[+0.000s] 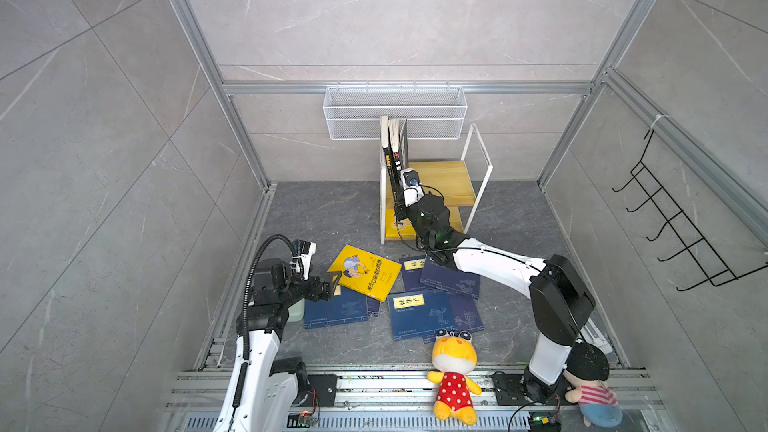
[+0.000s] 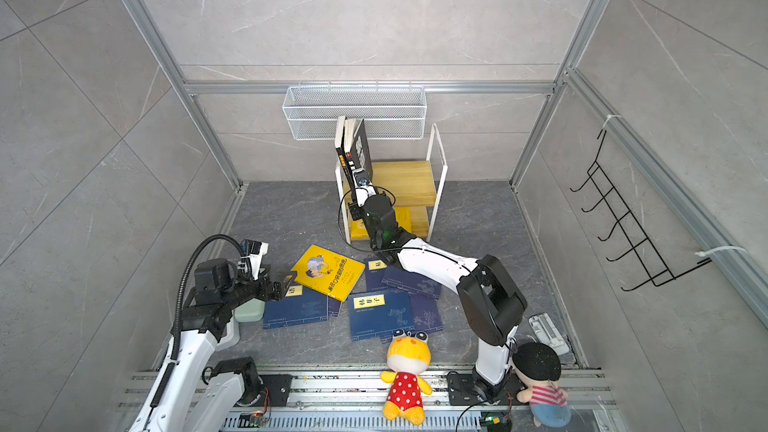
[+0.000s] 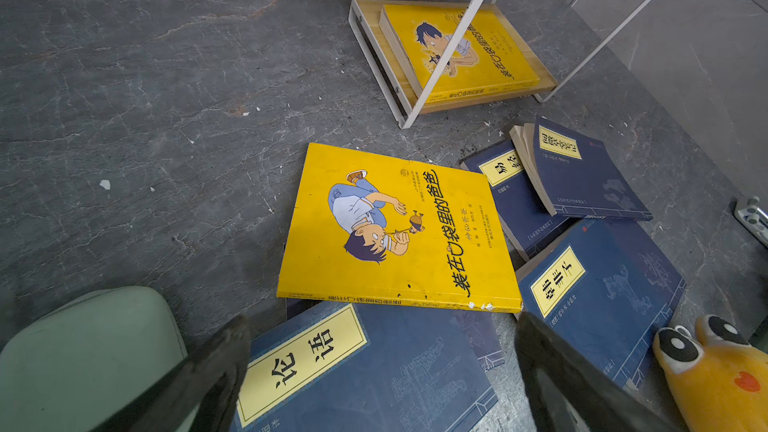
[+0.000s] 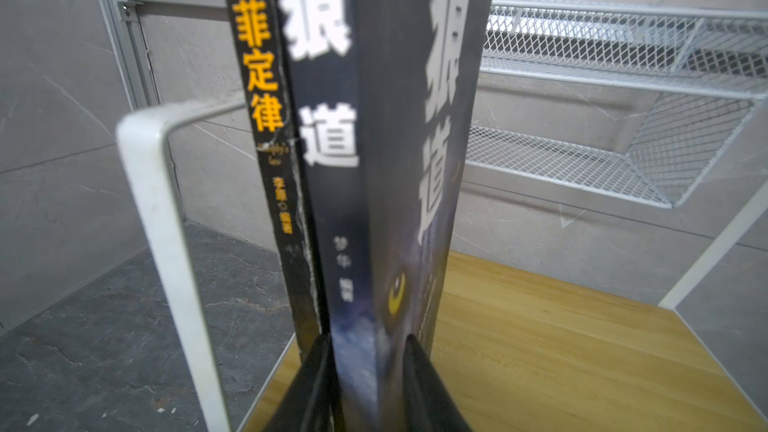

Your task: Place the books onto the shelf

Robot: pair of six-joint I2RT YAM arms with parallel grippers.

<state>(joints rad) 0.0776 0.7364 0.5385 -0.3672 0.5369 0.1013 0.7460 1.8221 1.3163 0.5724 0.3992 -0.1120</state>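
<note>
The shelf [image 1: 451, 179] stands at the back on the grey floor. Two black books [image 1: 395, 147] stand upright at its top board's left end. My right gripper [image 4: 368, 347] is shut on the spine of the black wolf book [image 4: 395, 160], one finger on each side. A yellow book [image 3: 461, 47] lies flat on the lower board. On the floor lie another yellow book [image 3: 399, 230] with a cartoon boy and several navy books [image 1: 419, 315]. My left gripper [image 3: 382, 320] hangs open just above a navy book [image 3: 365, 367], near the yellow book's spine.
A white wire basket [image 1: 395, 112] hangs on the back wall just above the upright books. A black hook rack [image 1: 673, 222] is on the right wall. Two plush toys [image 1: 455, 376] [image 1: 590, 384] sit at the front rail. A pale green object [image 3: 83, 351] lies beside my left gripper.
</note>
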